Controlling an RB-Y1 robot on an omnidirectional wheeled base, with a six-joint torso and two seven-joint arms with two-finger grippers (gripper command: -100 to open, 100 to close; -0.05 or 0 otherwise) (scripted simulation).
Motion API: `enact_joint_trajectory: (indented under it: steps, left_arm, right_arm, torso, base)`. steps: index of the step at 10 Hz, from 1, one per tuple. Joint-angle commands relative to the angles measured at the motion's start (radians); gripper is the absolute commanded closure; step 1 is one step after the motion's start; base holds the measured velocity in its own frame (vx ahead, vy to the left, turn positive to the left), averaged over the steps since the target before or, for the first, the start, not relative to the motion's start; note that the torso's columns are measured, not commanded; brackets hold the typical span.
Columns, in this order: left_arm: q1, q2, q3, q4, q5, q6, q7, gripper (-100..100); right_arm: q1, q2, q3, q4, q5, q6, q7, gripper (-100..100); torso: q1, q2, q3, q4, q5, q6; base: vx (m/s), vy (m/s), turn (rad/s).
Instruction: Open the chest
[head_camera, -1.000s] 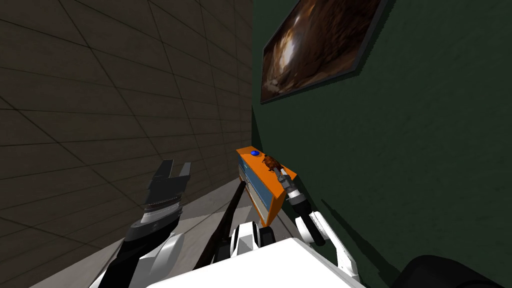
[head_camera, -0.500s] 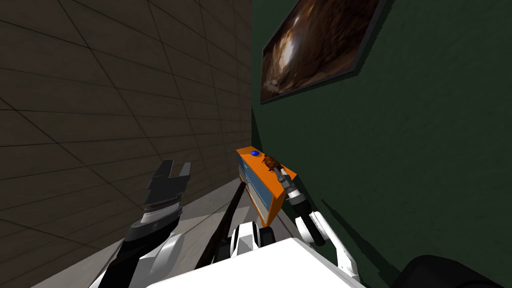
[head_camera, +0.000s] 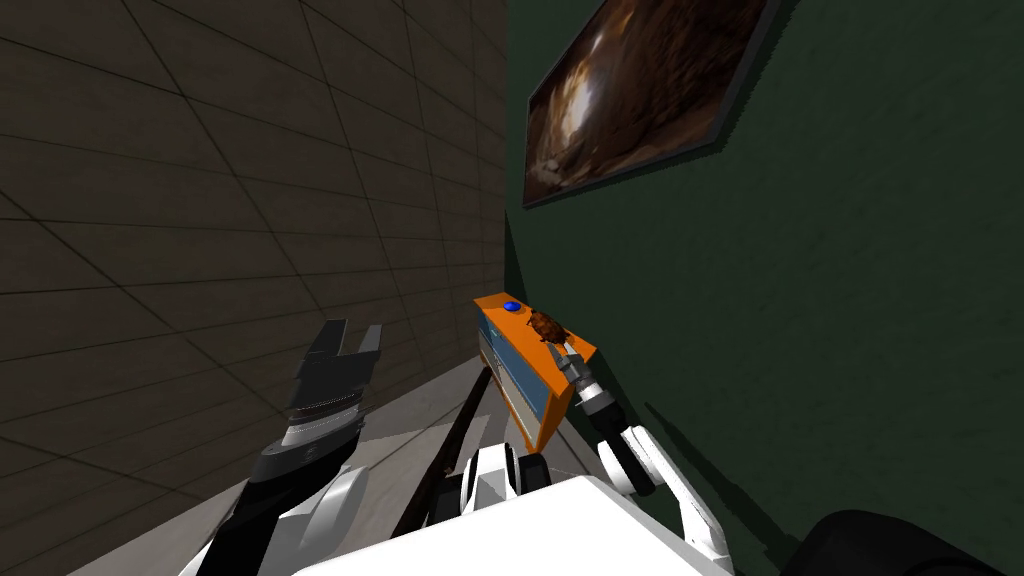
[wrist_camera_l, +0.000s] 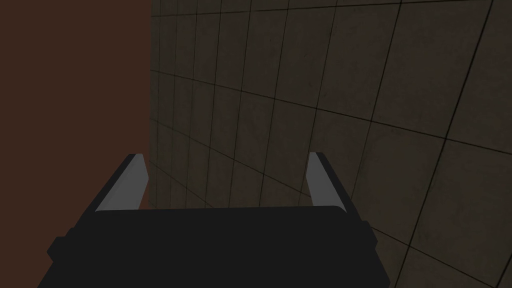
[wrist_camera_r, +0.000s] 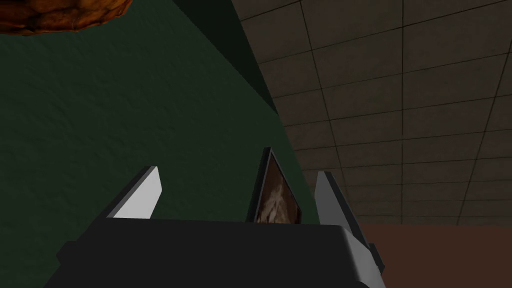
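**Chest by the green wall, both grippers open and empty**

A tiled wall (head_camera: 220, 200) is seen on the robot's left and a green wall (head_camera: 800, 330) on its right; the two are joined at a corner ahead. A framed picture (head_camera: 640, 90) is hung high on the green wall. The chest (head_camera: 525, 375) is set on the floor against the green wall, close to that corner. Its long axis is laid along the green wall, running from the robot toward the corner. Its orange top is turned up, and its blue front is faced away from the green wall, toward the tiled one.

The left gripper (head_camera: 355, 328) is held up well to the left of the chest. In its wrist view the left gripper (wrist_camera_l: 225, 155) is shown with fingers spread wide and nothing between them.

The right gripper (head_camera: 563, 348) is held over the near end of the chest's top, just beside a brown lump (head_camera: 545, 325) that is set there. In its wrist view the fingers are likewise spread wide with nothing gripped. A small blue knob (head_camera: 512, 306) is seen on the far end of the top.
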Motion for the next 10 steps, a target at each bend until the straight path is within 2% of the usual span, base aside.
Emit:
enact_joint_trajectory:
  steps: [1, 3, 4, 10]
  left_arm:
    - [0.0, 0.0, 0.0, 0.0, 0.0, 0.0, 0.0, 0]
    - [0.0, 0.0, 0.0, 0.0, 0.0, 0.0, 0.0, 0]
    - [0.0, 0.0, 0.0, 0.0, 0.0, 0.0, 0.0, 0]
    - [0.0, 0.0, 0.0, 0.0, 0.0, 0.0, 0.0, 0]
  right_arm:
    - [0.007, -0.019, -0.001, 0.014, 0.029, 0.011, 0.023, -100]
    - [0.007, -0.019, -0.001, 0.014, 0.029, 0.011, 0.023, -100]
    - [0.021, -0.052, -0.004, 0.031, 0.073, 0.03, 0.055, -100]
    - [0.069, -0.165, -0.014, 0.08, 0.226, 0.091, 0.164, -100]
  torso:
    - [0.0, -0.001, 0.0, 0.0, 0.0, 0.0]
    - [0.001, -0.001, -0.001, 0.0, 0.0, 0.0]
    - [0.0, -0.001, -0.001, 0.0, 0.0, -0.001]
    - [0.0, 0.001, 0.001, 0.0, 0.0, 0.0]
  base:
    - [0.028, 0.062, 0.007]
    - [0.043, 0.061, 0.087]
    - [0.11, 0.096, 0.223]
    - [0.103, 0.115, 0.073]
